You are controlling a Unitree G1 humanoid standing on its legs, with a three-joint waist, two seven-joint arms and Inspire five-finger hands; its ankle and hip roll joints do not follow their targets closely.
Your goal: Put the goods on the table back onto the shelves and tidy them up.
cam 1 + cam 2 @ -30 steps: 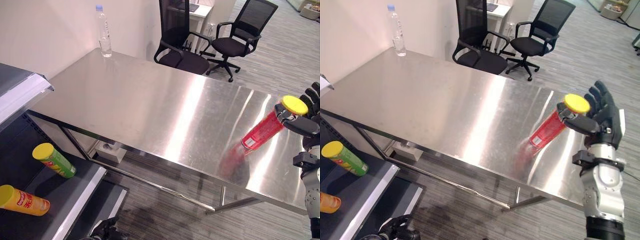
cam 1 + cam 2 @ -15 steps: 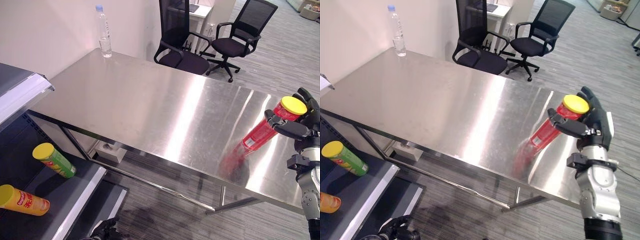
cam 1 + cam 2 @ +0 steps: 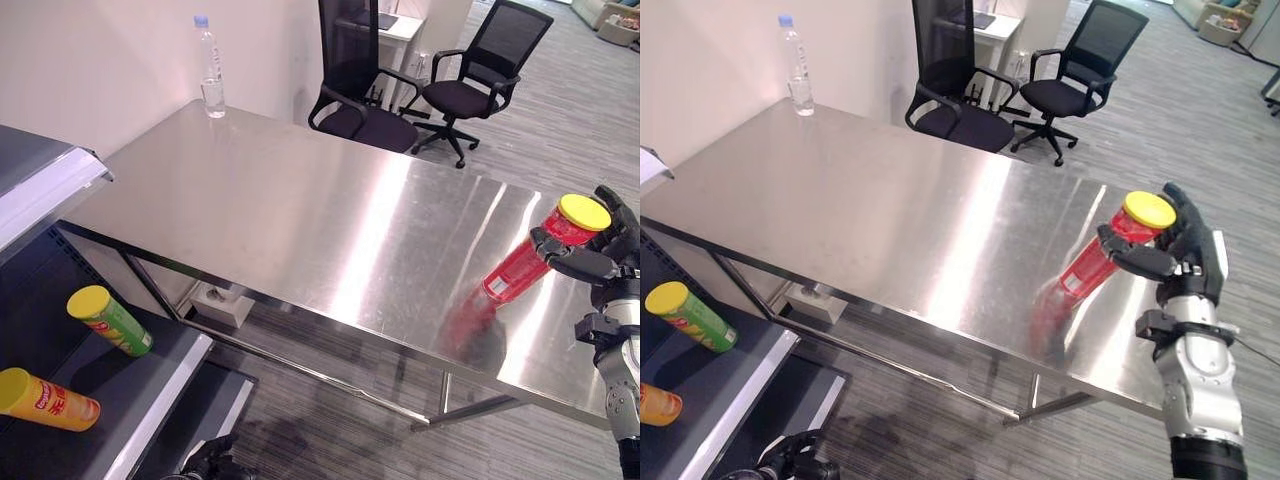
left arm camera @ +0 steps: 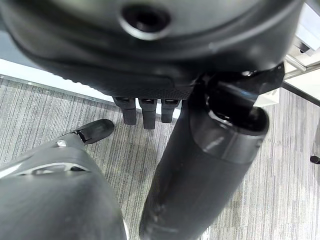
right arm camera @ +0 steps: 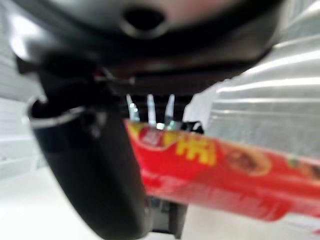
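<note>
- Left eye view: our right hand [image 3: 600, 262] has its thumb and fingers open round the red can [image 3: 535, 254] just under its yellow lid. The can stands upright, its base on the table [image 3: 300, 220] near the right front edge. On the shelf [image 3: 150, 385] lower left stand a green can [image 3: 108, 320] and an orange can [image 3: 45, 400]; that is where we judge the red one belongs.
- Right eye view: the thumb crosses the front of the can and the fingers are open behind it, so the hold will sit high, near the lid. Before we carry it, we would lift straight up until the base clears the steel, since a drag could twist it out of such a high grip. A bottle [image 3: 795, 65] stands at the far left corner, well apart, and two chairs [image 3: 1020, 80] sit beyond the table; neither is in our way.
- Left wrist view: our left hand [image 4: 145, 107] hangs low over the floor with nothing in it; the fingers point down, fairly straight. We judge it free to steady the can at the shelf.
- Right wrist view: the red can passes between thumb and fingers, not yet squeezed by them. We should first close the hand on it, then keep the can's long axis steady while turning toward the shelf, then stand it beside the green can.
</note>
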